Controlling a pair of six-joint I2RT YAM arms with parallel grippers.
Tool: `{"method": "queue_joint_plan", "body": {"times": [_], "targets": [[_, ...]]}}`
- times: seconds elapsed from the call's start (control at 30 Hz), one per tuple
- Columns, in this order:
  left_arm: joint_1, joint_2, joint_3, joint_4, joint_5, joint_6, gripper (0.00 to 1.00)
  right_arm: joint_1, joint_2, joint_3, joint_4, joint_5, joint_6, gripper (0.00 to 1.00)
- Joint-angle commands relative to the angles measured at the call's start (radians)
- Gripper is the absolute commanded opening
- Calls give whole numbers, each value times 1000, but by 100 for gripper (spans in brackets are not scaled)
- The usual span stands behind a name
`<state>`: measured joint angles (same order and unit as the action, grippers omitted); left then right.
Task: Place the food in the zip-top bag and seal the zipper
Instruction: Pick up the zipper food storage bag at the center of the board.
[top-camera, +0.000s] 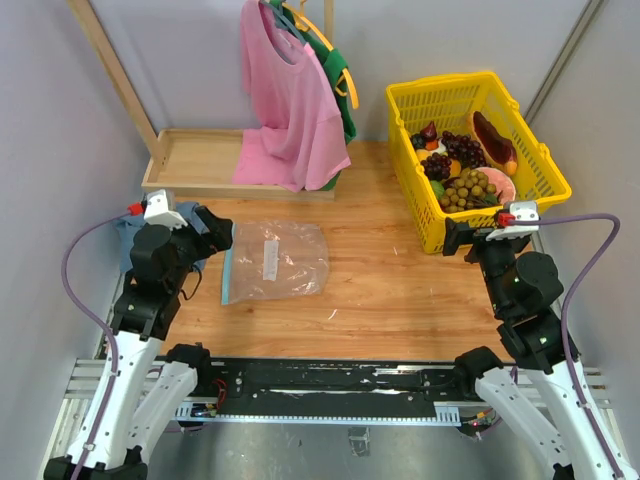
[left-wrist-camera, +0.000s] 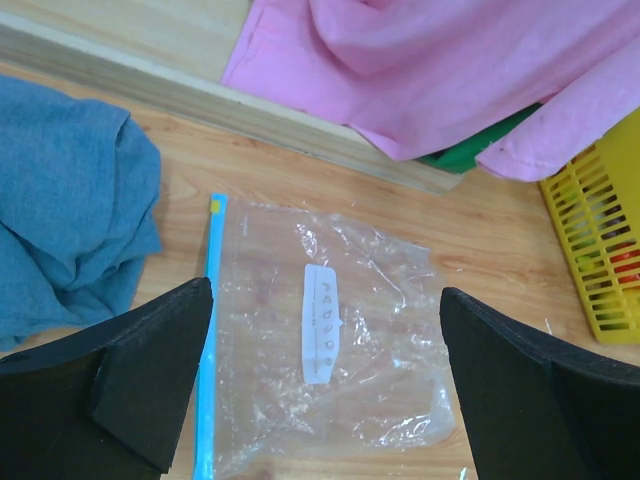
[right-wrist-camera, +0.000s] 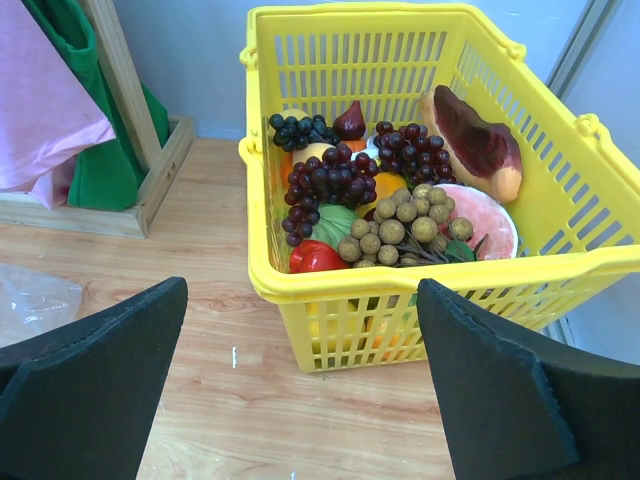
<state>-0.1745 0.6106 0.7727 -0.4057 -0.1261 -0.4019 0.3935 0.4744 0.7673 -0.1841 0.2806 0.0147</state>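
- The food (right-wrist-camera: 385, 225) sits heaped in the yellow basket (right-wrist-camera: 330, 292) at the right rear of the tabletop (top-camera: 400, 300). The glossy, rounded pieces could slip from a pinch.
- The zip-top bag (left-wrist-camera: 340, 340) lies flat and empty, mid-left, with its zipper (left-wrist-camera: 210, 330) toward the blue cloth (left-wrist-camera: 70, 200). Its thin film may slide or collapse during loading.
- The left gripper (left-wrist-camera: 325, 330) hangs wide open above the bag and the right gripper (right-wrist-camera: 302, 300) wide open before the basket, both empty.
- Whether the zipper is parted cannot be told, and the lower food is buried.
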Motion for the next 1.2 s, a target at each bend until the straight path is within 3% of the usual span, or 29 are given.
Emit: {"method": "queue_joint_plan", "body": {"times": [0.0, 0.2, 0.43, 0.77, 1.17], "targets": [[-8, 10, -12, 37, -6, 7, 99, 15, -6, 8, 26, -4, -18, 98], [-8, 52, -4, 14, -22, -22, 99, 15, -16, -13, 44, -28, -21, 98], [7, 206, 25, -25, 10, -87, 99, 15, -66, -70, 86, -59, -22, 98], [257, 441, -12, 45, 329, -105, 99, 19, -117, -128, 125, -138, -7, 98], [312, 643, -92, 123, 417, -86, 90, 30, -160, -139, 140, -182, -13, 98]]}}
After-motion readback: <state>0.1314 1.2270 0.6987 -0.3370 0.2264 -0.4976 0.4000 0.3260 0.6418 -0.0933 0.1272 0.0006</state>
